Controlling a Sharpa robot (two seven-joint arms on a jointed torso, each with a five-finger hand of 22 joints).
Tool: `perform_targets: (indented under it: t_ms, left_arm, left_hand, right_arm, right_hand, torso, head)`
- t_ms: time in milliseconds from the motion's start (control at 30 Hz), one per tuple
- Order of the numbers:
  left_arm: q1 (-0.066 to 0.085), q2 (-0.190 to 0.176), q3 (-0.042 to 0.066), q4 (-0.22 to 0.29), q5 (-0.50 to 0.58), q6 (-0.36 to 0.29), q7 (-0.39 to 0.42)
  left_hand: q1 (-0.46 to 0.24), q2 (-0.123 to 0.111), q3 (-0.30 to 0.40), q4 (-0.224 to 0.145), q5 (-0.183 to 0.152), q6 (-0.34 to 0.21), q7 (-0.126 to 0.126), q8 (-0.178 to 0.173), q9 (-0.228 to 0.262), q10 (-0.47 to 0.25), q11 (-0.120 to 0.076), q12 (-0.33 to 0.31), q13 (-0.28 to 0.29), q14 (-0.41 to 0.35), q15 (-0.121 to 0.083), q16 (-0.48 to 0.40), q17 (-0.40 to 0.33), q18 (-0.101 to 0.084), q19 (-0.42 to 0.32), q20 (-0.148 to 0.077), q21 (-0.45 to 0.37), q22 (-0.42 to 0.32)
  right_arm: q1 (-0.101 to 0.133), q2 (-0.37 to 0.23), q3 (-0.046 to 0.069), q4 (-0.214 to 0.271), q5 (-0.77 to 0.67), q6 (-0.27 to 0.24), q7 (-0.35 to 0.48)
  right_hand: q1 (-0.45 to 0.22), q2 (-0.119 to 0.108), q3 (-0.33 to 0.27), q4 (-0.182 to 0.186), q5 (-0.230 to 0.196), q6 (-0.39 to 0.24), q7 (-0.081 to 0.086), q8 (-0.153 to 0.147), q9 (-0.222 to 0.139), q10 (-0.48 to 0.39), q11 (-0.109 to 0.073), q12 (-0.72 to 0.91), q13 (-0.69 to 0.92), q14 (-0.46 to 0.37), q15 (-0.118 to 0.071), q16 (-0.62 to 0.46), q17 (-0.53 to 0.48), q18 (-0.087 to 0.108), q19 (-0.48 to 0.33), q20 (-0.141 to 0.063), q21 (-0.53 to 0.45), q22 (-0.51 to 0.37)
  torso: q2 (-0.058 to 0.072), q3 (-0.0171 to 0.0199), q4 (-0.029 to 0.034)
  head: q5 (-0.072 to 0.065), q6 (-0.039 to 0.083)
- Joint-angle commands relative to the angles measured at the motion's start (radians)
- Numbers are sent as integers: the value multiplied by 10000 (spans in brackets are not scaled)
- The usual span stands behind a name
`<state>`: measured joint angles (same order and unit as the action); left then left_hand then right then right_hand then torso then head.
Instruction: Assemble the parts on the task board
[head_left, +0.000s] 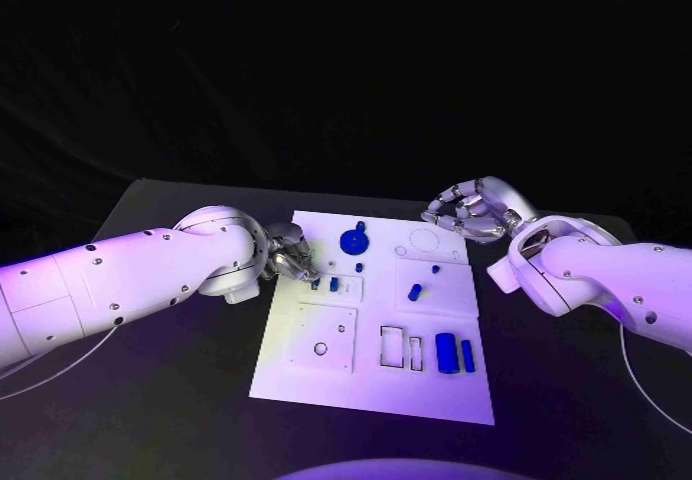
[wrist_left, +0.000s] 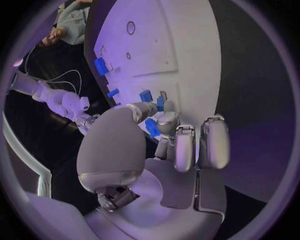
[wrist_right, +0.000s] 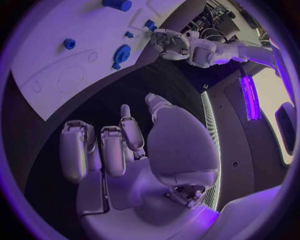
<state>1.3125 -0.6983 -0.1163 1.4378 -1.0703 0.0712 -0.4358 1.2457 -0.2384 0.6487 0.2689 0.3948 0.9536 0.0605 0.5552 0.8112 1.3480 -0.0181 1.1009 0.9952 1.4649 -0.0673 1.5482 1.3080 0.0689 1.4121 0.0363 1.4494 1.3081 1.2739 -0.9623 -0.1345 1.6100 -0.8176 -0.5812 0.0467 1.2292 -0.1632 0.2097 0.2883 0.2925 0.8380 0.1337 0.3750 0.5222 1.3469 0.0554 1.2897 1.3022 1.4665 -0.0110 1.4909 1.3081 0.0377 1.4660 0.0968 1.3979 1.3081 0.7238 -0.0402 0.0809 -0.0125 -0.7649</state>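
The white task board lies in the middle of the table. My left hand sits at its left edge, by two small blue parts in a recess. In the left wrist view, thumb and finger pinch a small blue part just over the board. A blue round part stands near the far end. Small blue pegs dot the middle, and two blue blocks lie at the near right. My right hand hangs beyond the far right corner, fingers curled, holding nothing.
The board has bare rectangular slots and a round hole in its near half. Black table surrounds it. The right wrist view shows the board's far end with the round part and my left hand beyond.
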Motion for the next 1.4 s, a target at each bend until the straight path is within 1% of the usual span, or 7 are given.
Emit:
perform_targets:
  t_ms: [33,367,567,900,1200,1300,1400]
  left_arm:
    - [-44,28,-14,10,-366,28,63]
    - [-64,15,-20,47,-410,328,-45]
    - [-66,-13,-20,117,-414,483,-84]
    - [-67,-44,-19,155,-407,511,-126]
    - [-67,-53,-19,167,-396,482,-176]
    - [-67,-49,-18,162,-395,462,-214]
    - [-67,-25,-18,158,-376,471,-239]
  left_hand:
    - [-43,24,2039,-1973,20,81,-32,42,4,80,-29,59,9,967,-85,57,2273,-122,94,8,49,209]
    - [-49,11,2048,-1987,34,91,-36,44,3,87,-33,61,9,969,-88,62,2283,-124,100,6,55,219]
    - [-73,-35,2084,-2040,100,131,-51,49,1,114,-47,70,17,978,-98,77,2314,-133,124,-4,77,259]
    - [-113,-75,2130,-2085,204,180,-65,49,-7,159,-60,105,55,981,-110,84,2326,-140,142,-15,97,294]
    - [-119,-85,2135,-2095,218,187,-67,49,-8,169,-63,117,69,982,-112,86,2329,-141,146,-17,101,301]
    - [-125,-96,2142,-2106,233,196,-70,49,-10,180,-66,128,82,981,-114,85,2327,-145,155,-19,109,315]
    - [-125,-96,2142,-2107,234,197,-71,49,-10,181,-66,129,83,982,-114,86,2329,-145,157,-19,111,319]
  right_arm:
    - [-7,-4,0,15,-14,54,116]
    - [-7,-21,0,25,-14,52,115]
    - [-7,-27,0,28,-14,51,116]
    - [-8,-28,0,25,-15,45,118]
    - [-8,-28,0,26,-15,41,116]
    - [-8,-32,0,28,-16,40,115]
    - [-8,-35,0,29,-16,37,114]
  right_hand:
    - [26,112,-49,-3,54,-64,25,52,5,-71,-6,-61,-8,616,-63,-60,776,74,57,-79,-39,1513]
    - [28,115,-51,-2,57,-63,25,54,6,-63,-6,-51,1,615,-62,-63,773,74,59,-78,-37,1515]
    - [28,115,-51,-2,57,-63,25,54,6,-63,-6,-51,1,615,-62,-63,773,74,59,-78,-37,1515]
    - [29,119,-54,0,61,-60,24,60,8,-62,-6,-51,1,613,-62,-67,767,73,60,-78,-35,1517]
    - [29,119,-54,0,61,-60,24,60,8,-62,-6,-51,1,613,-62,-67,767,73,60,-78,-35,1517]
    - [29,119,-54,0,61,-60,24,60,8,-62,-6,-51,1,613,-62,-67,767,73,60,-78,-35,1517]
    - [29,119,-54,0,61,-60,24,60,8,-62,-6,-51,1,613,-62,-67,767,73,60,-78,-35,1517]
  torso:
    - [-16,8,6]
    - [-14,1,11]
    - [-15,-4,10]
    - [-19,-5,10]
    - [-14,-4,15]
    - [-13,-4,13]
    - [-12,-2,16]
  head:
    - [-2,-36]
    - [-8,-56]
    - [-5,-64]
    - [-13,-87]
    - [-14,-72]
    - [-49,-68]
    - [-45,-60]
